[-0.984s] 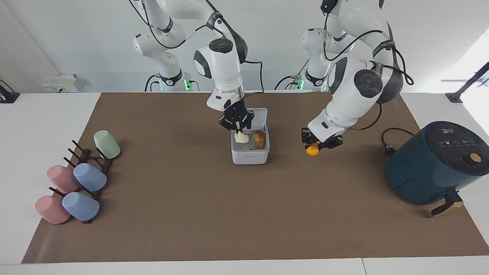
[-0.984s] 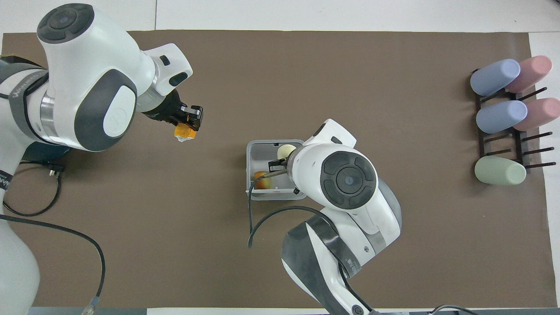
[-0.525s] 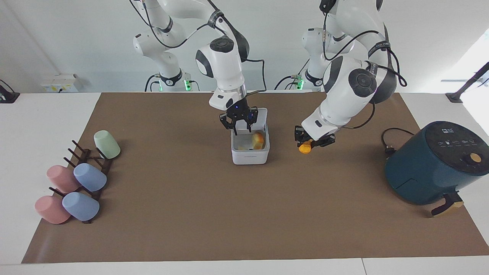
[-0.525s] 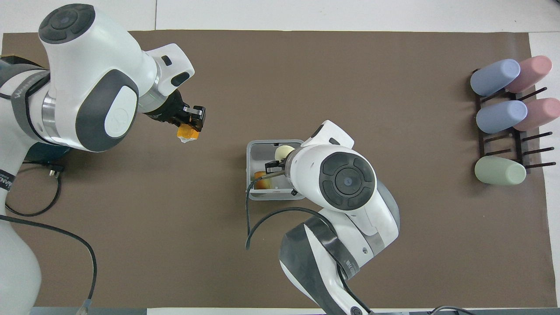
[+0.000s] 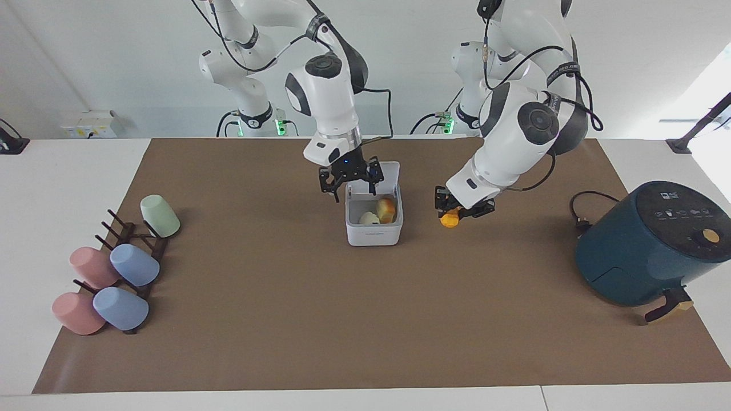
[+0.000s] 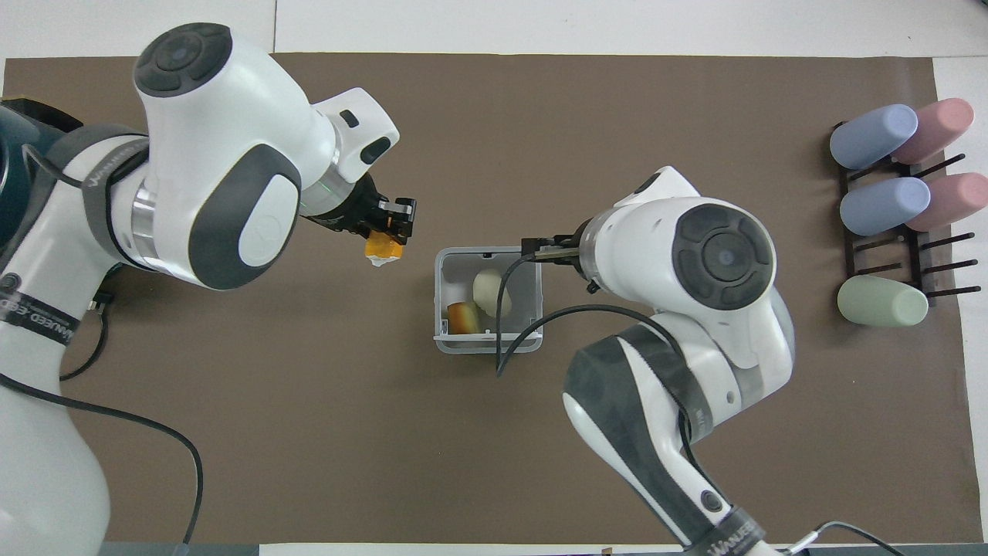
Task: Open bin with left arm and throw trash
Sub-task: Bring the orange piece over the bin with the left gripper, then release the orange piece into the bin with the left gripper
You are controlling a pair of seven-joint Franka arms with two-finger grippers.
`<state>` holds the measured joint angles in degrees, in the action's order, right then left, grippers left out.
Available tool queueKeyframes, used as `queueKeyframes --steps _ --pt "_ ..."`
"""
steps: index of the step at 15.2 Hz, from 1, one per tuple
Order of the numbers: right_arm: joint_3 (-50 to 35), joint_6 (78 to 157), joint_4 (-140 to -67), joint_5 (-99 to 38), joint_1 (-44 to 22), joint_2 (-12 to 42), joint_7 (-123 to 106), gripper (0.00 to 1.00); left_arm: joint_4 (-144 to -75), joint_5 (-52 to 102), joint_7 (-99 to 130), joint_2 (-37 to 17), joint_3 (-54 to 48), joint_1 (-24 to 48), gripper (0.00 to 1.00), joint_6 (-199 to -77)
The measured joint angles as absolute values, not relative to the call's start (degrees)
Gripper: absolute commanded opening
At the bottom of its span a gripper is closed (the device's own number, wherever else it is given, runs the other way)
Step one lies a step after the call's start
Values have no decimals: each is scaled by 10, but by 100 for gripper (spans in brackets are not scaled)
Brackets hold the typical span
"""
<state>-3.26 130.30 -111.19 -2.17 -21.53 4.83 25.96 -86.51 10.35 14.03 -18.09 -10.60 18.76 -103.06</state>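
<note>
The white-grey bin [image 5: 374,234] stands mid-table with its top open; it also shows in the overhead view [image 6: 441,297]. Inside lie the cream shell-shaped lump [image 5: 369,218] [image 6: 485,290] and the orange oblong [image 5: 386,209] [image 6: 463,317]. My right gripper [image 5: 349,184] is open and empty, above the bin's edge toward the right arm's end. My left gripper [image 5: 458,209] [image 6: 391,225] is shut on the yellow-orange wedge [image 5: 450,218] [image 6: 380,249] and holds it above the mat beside the bin, toward the left arm's end.
A dark-teal air fryer [image 5: 645,245] stands at the left arm's end, its cord [image 5: 581,212] on the mat. A rack of pastel cups [image 5: 114,268] [image 6: 895,208] lies at the right arm's end. A brown mat [image 5: 365,319] covers the table.
My right gripper let go of the cream lump, which now lies in the bin, then rose and shifted toward the right arm's end. My left gripper carried the wedge closer to the bin.
</note>
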Motion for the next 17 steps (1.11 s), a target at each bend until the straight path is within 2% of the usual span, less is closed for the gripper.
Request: queueKeyframes --steps 5,10,11,12,13,17 --pt "-31 1261 -1109 -6 -120 17 185 100 -890 103 209 -181 -109 276 0 -1096" --pt "-30 1184 -1105 -6 -61 -21 141 100 -950 103 210 -181 -108 289 0 -1152" --pt "-30 1164 -1097 -5 -56 -26 141 100 -956 103 210 -181 -108 289 26 -1158" --pt "-30 1142 -1085 -3 -51 -28 141 100 -958 103 210 -181 -107 289 82 -1161" --pt "-30 1121 -1070 -2 -45 -28 141 100 -959 103 210 -181 -107 289 100 -1162" --pt "-30 1074 -1029 0 -19 -28 131 100 -959 103 210 -178 -106 289 100 -1162"
